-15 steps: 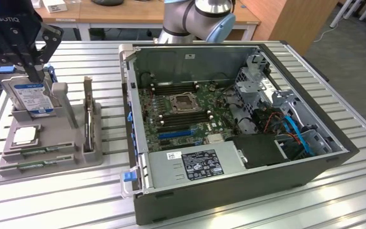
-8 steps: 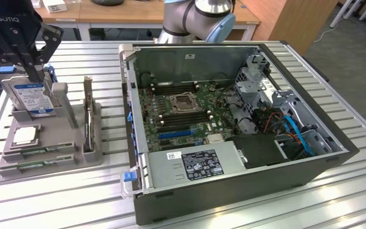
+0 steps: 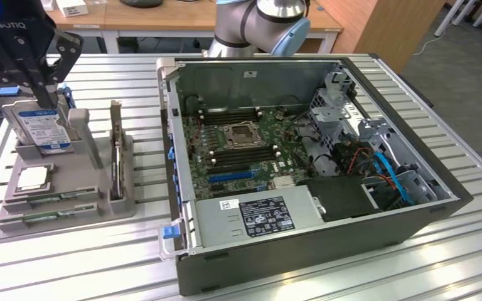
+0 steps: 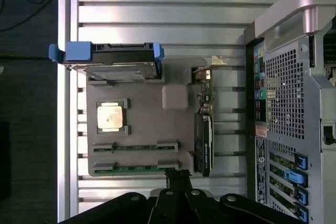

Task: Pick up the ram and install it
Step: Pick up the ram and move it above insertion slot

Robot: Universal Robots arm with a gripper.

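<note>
The task is hardly begun: the claw is clenched on nothing and hangs above the grey holder on the desk, while the ram lies in its slot at the holder's edge, not yet lifted. The holder carries also a second green stick, a silver processor, an upright hard drive and a card standing on edge. The open computer case stands beside the holder with its motherboard exposed, so both picking and installing seem left.
</note>
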